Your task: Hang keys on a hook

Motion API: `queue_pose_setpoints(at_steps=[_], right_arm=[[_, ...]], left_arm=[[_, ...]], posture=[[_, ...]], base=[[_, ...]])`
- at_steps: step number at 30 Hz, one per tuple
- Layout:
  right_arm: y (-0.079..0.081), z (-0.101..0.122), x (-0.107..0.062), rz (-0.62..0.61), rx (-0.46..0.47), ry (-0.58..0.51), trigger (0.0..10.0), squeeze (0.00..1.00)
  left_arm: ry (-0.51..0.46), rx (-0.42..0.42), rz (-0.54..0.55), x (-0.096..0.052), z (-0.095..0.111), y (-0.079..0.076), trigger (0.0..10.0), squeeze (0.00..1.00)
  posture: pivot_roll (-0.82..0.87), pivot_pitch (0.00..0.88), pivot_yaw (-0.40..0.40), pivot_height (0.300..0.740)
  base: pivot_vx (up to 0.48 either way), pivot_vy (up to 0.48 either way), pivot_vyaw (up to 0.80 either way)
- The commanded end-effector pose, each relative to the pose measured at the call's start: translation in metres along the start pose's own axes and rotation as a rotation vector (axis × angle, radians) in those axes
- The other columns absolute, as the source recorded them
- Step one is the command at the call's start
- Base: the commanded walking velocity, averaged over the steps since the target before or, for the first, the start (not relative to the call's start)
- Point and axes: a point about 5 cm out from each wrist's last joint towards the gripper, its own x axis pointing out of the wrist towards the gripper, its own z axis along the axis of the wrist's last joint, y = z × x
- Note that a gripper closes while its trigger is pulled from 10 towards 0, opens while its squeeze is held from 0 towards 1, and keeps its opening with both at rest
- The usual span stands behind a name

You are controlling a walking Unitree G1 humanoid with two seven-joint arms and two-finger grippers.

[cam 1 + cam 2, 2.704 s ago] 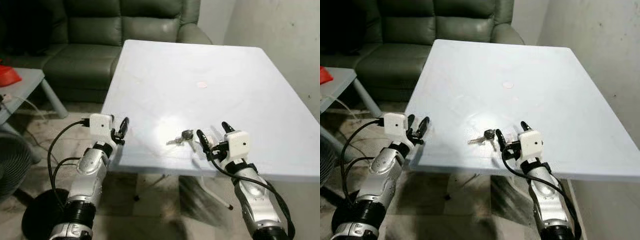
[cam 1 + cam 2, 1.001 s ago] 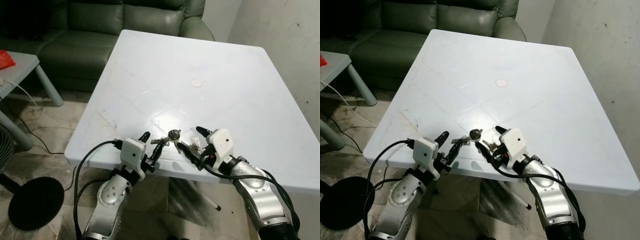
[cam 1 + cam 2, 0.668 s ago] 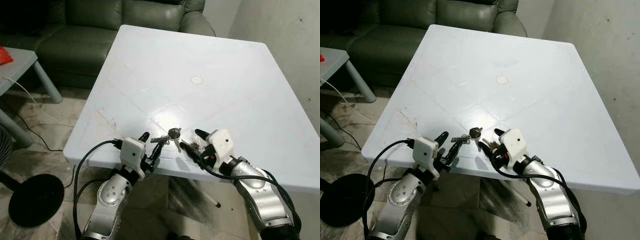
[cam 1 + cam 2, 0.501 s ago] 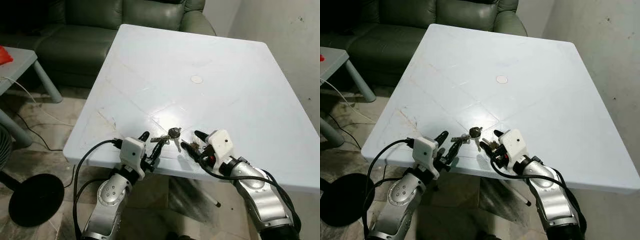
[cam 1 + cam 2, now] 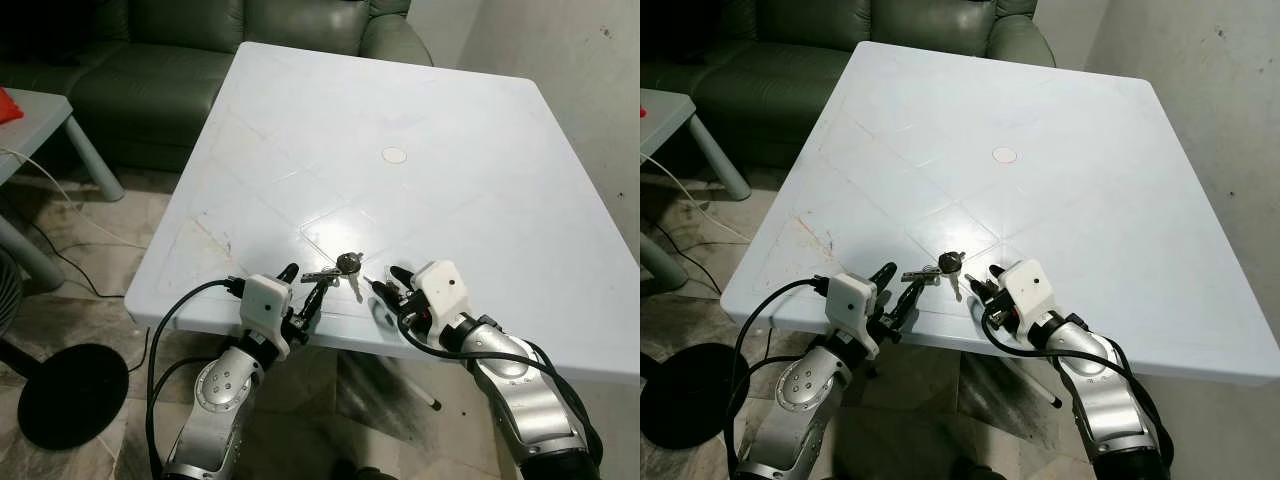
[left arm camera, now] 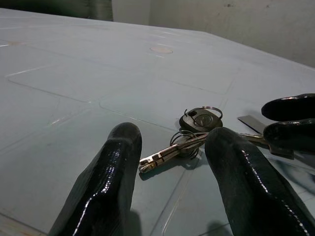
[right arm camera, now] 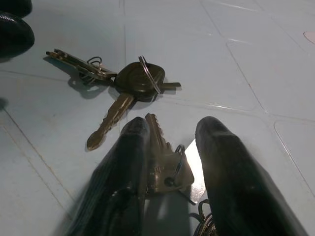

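We see a bunch of keys (image 5: 338, 271) lying flat on the pale blue tabletop (image 5: 400, 120), near its front edge, between our two grippers. The bunch has a dark-headed key (image 7: 140, 81) on a ring, a brass key (image 7: 109, 121) pointing away from it, and a couple of slim silver keys (image 6: 167, 152) splayed off to the side.

Our left gripper (image 5: 302, 290) sits at the tabletop's front edge, just beside the silver keys, with its fingers (image 6: 110, 167) spread apart. In the left wrist view the silver keys lie in the gap ahead of the two fingers, and we cannot tell whether a finger touches them.

Our right gripper (image 5: 388, 285) is low over the tabletop on the other side of the bunch. Its fingers (image 7: 221, 157) are partly apart, and between them sits a second small cluster: a worn key (image 7: 160, 162) on a ring with a flat pale tag beside it. One finger lies right against that key; we cannot tell whether the fingers actually pinch it. The dark-headed key rests just beyond the fingertips.

Farther back on the tabletop there is a small round mark (image 5: 394, 155). Behind the tabletop stands a dark green sofa (image 5: 150, 60), a grey side table (image 5: 40, 115) is at the left, and a rough white wall (image 5: 580, 80) runs along the right.
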Motion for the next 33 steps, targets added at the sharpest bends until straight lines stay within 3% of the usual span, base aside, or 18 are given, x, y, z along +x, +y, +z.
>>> queue_pose_setpoints(at_steps=[1,5,20,21,22,23,24,25,27,28,29,33], right_arm=[[-0.003,-0.002,-0.002,-0.017,-0.008,0.026,10.0,0.0],[-0.003,-0.004,-0.005,0.07,0.03,0.04,10.0,0.0],[-0.013,-0.003,-0.01,0.042,0.004,0.044,9.7,0.0],[-0.013,-0.003,-0.01,0.042,0.006,0.043,7.1,0.0],[-0.012,-0.003,-0.01,0.049,0.012,0.038,2.0,0.0],[-0.012,-0.003,-0.011,0.053,0.014,0.037,0.9,0.0],[-0.012,-0.003,-0.011,0.057,0.015,0.036,0.9,0.0],[-0.012,-0.003,-0.012,0.062,0.016,0.034,0.0,0.0],[-0.012,-0.003,-0.013,0.07,0.012,0.037,0.5,0.0],[-0.012,-0.003,-0.013,0.065,0.01,0.037,2.2,0.0],[-0.012,-0.004,-0.013,0.066,0.016,0.039,3.1,0.0],[-0.011,-0.004,-0.013,0.074,0.011,0.042,2.7,0.0]], left_arm=[[-0.006,0.015,-0.008,0.002,0.004,-0.001,10.0,0.0],[-0.006,0.016,-0.006,0.002,0.004,-0.001,10.0,0.0],[-0.008,0.019,-0.007,0.005,0.005,0.0,10.0,0.0],[-0.009,0.019,-0.007,0.005,0.005,0.0,10.0,0.0],[-0.008,0.018,-0.007,0.005,0.005,0.0,10.0,0.0],[-0.008,0.019,-0.008,0.005,0.005,0.0,10.0,0.0],[-0.008,0.019,-0.008,0.005,0.005,0.0,10.0,0.0],[-0.008,0.02,-0.009,0.005,0.005,0.0,10.0,0.0],[-0.009,0.019,-0.01,0.005,0.005,-0.001,10.0,0.0],[-0.009,0.019,-0.01,0.005,0.005,-0.001,10.0,0.0],[-0.009,0.02,-0.01,0.005,0.005,-0.001,10.0,0.0],[-0.01,0.017,-0.01,0.005,0.005,-0.001,10.0,0.0]], posture=[[0.0,0.174,-0.074,0.74],[0.0,0.173,-0.075,0.74],[-0.01,0.169,-0.07,0.74],[-0.01,0.169,-0.07,0.74],[-0.01,0.169,-0.07,0.74],[-0.01,0.169,-0.07,0.74],[-0.01,0.169,-0.07,0.74],[-0.01,0.169,-0.069,0.74],[-0.01,0.168,-0.068,0.74],[-0.01,0.168,-0.068,0.74],[-0.01,0.169,-0.069,0.74],[-0.01,0.168,-0.068,0.74]], base=[[0.0,0.0,0.0],[0.0,0.0,0.0],[0.0,0.0,0.0],[0.0,0.0,0.0],[0.0,0.0,0.0],[0.0,0.0,0.0],[0.0,0.0,0.0],[0.0,0.0,0.0],[0.0,0.0,0.0],[0.0,0.0,0.0],[0.0,0.0,0.0],[0.0,0.0,0.0]])
